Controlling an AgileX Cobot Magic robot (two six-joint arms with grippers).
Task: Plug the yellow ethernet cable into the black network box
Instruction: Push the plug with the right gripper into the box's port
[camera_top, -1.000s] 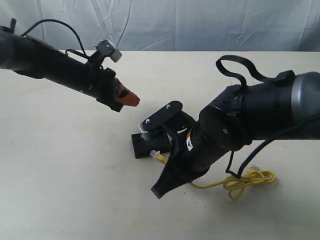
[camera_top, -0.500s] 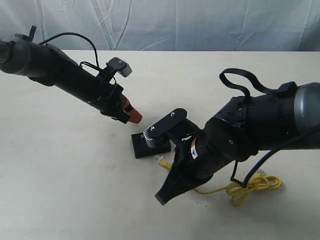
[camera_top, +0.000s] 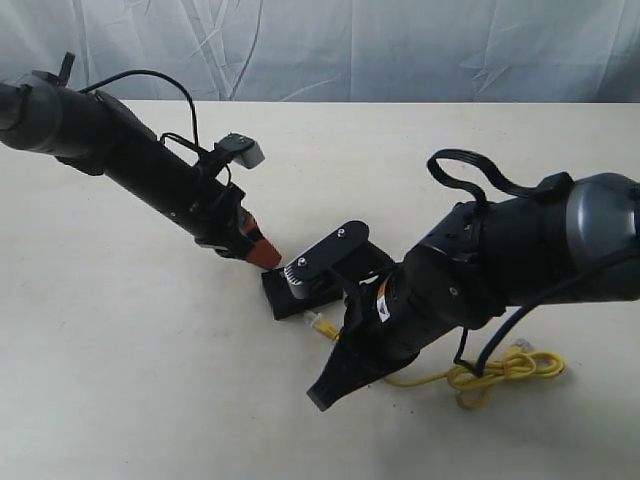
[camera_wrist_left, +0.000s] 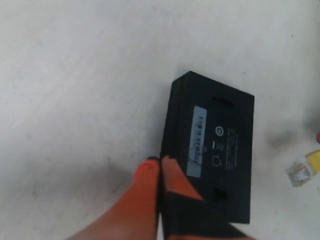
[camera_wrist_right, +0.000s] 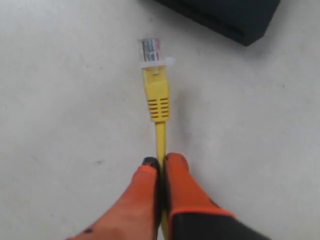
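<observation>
Your bench (camera_top: 120, 380) is a plain cream surface that fills most of the exterior view, from the lower edge upward. Across the top of that frame, behind the bench's far edge, you see a wrinkled pale grey-blue cloth backdrop (camera_top: 400, 50). In both wrist views the bench looks matte, with a few faint dark specks.

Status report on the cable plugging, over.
Right gripper shut on yellow ethernet cable. Left gripper shut, tips at black network box. Plug not in, nothing between.
</observation>
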